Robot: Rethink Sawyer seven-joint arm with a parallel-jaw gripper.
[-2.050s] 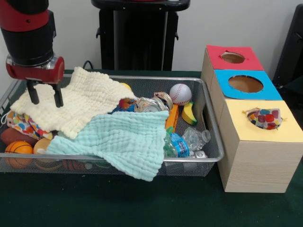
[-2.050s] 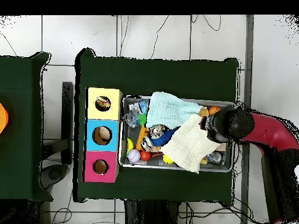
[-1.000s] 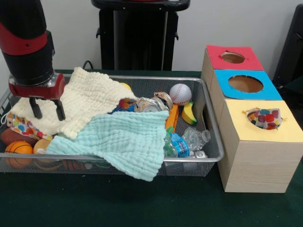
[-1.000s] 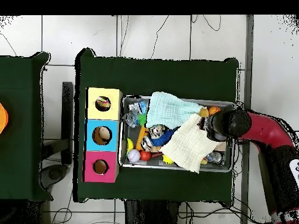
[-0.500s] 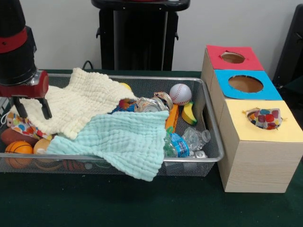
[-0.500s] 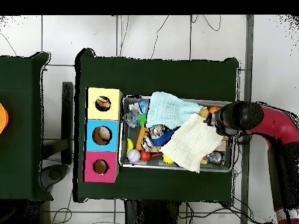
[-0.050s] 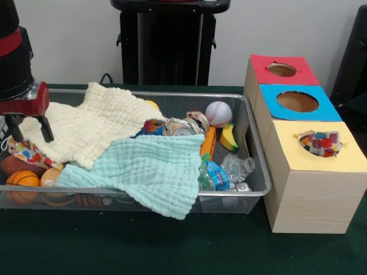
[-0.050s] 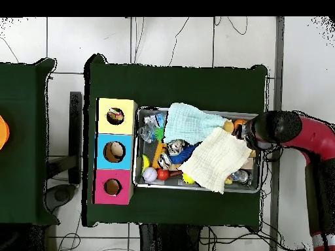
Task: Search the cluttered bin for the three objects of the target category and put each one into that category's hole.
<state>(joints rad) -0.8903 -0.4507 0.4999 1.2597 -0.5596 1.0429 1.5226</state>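
Cluttered wire-mesh bin (image 7: 255, 172) is sitting on the green table (image 7: 172, 246), just beside a row of three wooden boxes topped red (image 7: 282, 70), blue (image 7: 297, 102) and yellow (image 7: 321, 146), each with a round hole. A multicoloured patterned cloth (image 7: 321, 143) is poking out of the yellow box's hole. Inside the bin, a cream waffle-weave cloth (image 7: 92, 123) and a mint-green cloth (image 7: 146, 169) are covering much of the clutter, the mint one drooping over the front rim. A white baseball (image 7: 218, 113), a yellow toy banana (image 7: 229, 137), crumpled clear plastic bottles (image 7: 226, 172) and a small orange basketball (image 7: 22, 182) are showing around them. The red-and-black gripper (image 7: 28, 130) is hovering at the bin's end farthest from the boxes, over the cream cloth's edge, its two dark fingers (image 7: 46, 129) spread apart and holding nothing.
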